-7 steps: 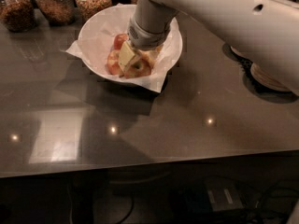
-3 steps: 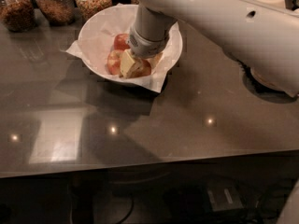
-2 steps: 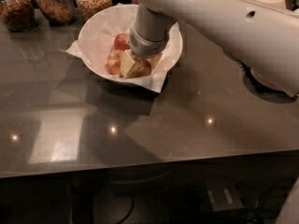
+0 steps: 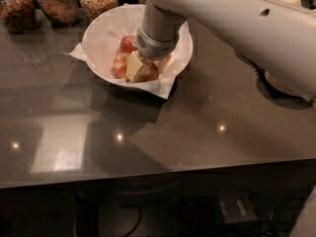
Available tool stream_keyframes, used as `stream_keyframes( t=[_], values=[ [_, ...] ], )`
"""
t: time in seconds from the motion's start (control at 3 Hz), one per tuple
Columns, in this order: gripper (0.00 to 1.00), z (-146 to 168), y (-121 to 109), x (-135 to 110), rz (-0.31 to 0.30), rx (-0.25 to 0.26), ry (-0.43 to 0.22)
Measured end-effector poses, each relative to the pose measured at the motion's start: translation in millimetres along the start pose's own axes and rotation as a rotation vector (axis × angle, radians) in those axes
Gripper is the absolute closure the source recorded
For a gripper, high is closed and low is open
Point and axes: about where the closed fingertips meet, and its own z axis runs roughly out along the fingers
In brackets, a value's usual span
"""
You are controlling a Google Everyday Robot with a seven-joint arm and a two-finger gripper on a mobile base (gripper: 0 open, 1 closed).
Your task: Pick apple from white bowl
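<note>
One white bowl [image 4: 94, 36], lined with crinkled paper, stands toward the far edge of the dark glossy counter [image 4: 163, 142]. Three jars [image 4: 58, 4] of brown contents line its far-left corner, the leftmost cut off. Two apples show plainly in the bowl: the apple [image 4: 120, 64], blushed red over pale, and a redder apple [image 4: 128, 43] behind it. The gripper [image 4: 138, 68] reaches down into the bowl just beside the apple. A reddish patch [image 4: 150, 73] on its other side may be a third fruit. Whether the gripper holds anything cannot be told, because the arm [image 4: 237, 28] covers it. Lights glint off the counter; beneath its near edge all is dark.
</note>
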Motion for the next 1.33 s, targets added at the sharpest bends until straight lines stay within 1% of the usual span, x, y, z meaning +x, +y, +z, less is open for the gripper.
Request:
stream_keyframes(
  t=[0.67,1.33],
  values=[
    [1.00,-15,-4,-6,-0.027,0.030,-0.030],
    [1.00,-46,-14,-12,-0.040,0.087,-0.089]
  ],
)
